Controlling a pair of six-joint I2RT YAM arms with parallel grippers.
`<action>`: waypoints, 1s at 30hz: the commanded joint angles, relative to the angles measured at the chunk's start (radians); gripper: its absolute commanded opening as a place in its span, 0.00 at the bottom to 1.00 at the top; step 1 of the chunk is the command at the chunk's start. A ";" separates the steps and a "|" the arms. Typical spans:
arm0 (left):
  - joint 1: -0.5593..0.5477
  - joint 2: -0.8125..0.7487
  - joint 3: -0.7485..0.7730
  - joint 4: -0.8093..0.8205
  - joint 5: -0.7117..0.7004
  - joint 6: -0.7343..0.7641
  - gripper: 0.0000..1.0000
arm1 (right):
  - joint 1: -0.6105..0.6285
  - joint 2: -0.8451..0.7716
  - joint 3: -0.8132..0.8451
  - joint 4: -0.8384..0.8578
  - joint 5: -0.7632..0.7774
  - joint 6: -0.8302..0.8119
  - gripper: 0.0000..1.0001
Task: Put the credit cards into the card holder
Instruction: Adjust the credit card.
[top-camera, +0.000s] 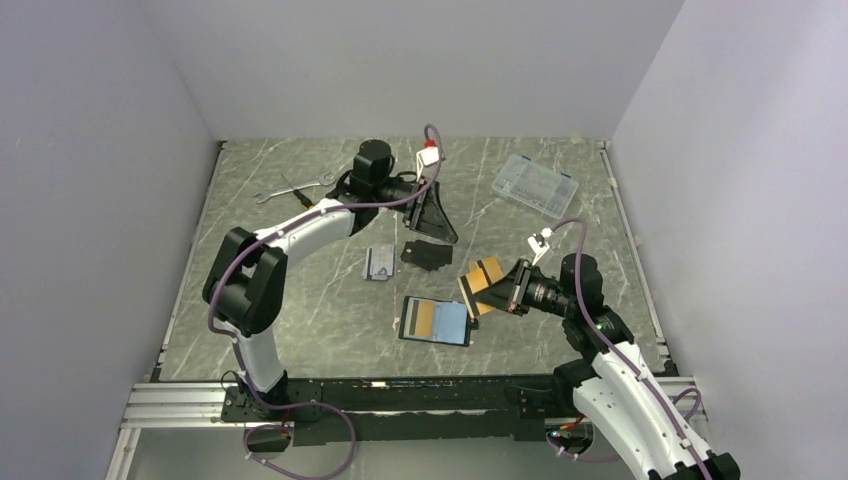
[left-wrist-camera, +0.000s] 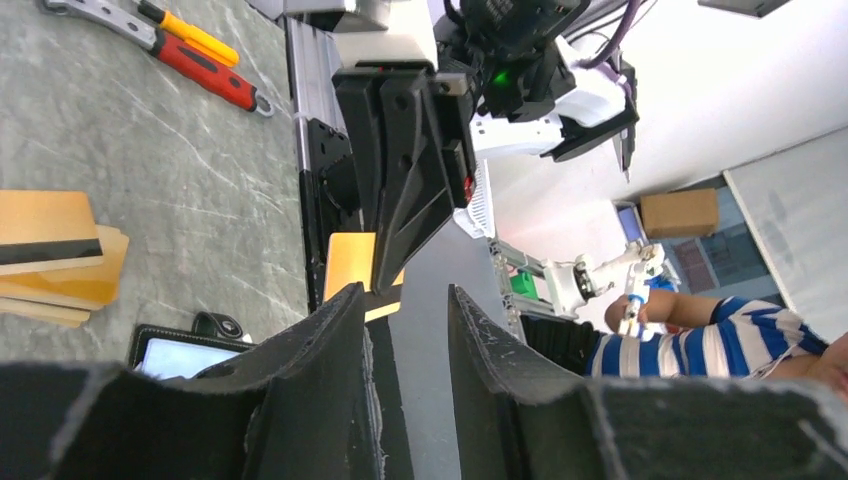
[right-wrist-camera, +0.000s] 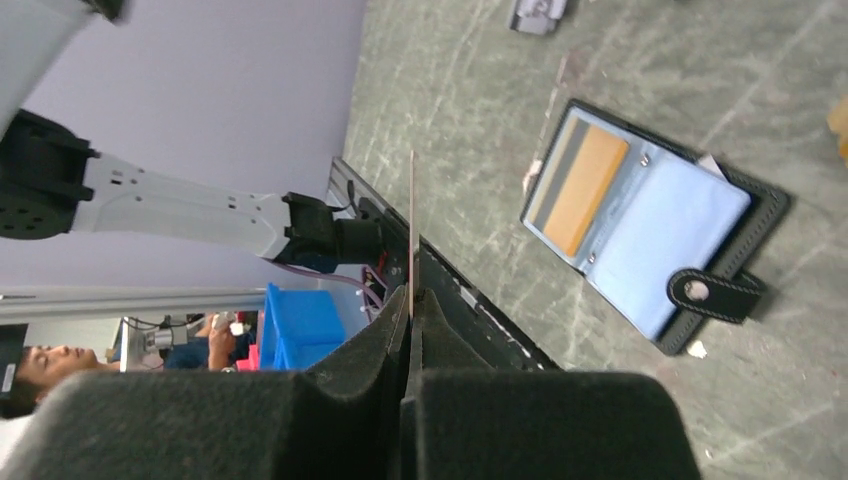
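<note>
The card holder (top-camera: 450, 324) (right-wrist-camera: 665, 225) lies open on the table, pale blue inside, with one orange credit card (top-camera: 423, 320) (right-wrist-camera: 585, 190) in its left pocket. My right gripper (top-camera: 497, 292) (right-wrist-camera: 411, 297) is shut on another credit card (top-camera: 478, 302) (right-wrist-camera: 411, 220), held edge-on just right of the holder. More credit cards (top-camera: 484, 269) (left-wrist-camera: 50, 260) lie stacked on the table beside it, the top one showing a black stripe. My left gripper (top-camera: 441, 226) (left-wrist-camera: 405, 295) hovers open farther back with nothing between its fingers.
A flat black piece (top-camera: 425, 254) lies under the left gripper and a small grey item (top-camera: 378, 263) to its left. A wrench (top-camera: 290, 188) and a black-and-yellow screwdriver (left-wrist-camera: 200, 60) lie at the back left. A clear plastic box (top-camera: 535, 185) sits back right.
</note>
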 joint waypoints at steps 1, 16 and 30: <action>0.035 -0.061 0.118 -0.458 -0.010 0.383 0.42 | 0.015 0.009 -0.007 -0.071 0.032 -0.009 0.00; -0.087 -0.135 -0.173 -1.022 -0.754 1.149 0.42 | 0.220 0.288 0.008 -0.268 0.397 -0.024 0.00; -0.099 -0.089 -0.270 -0.861 -0.770 1.066 0.41 | 0.280 0.346 -0.025 -0.202 0.456 0.012 0.00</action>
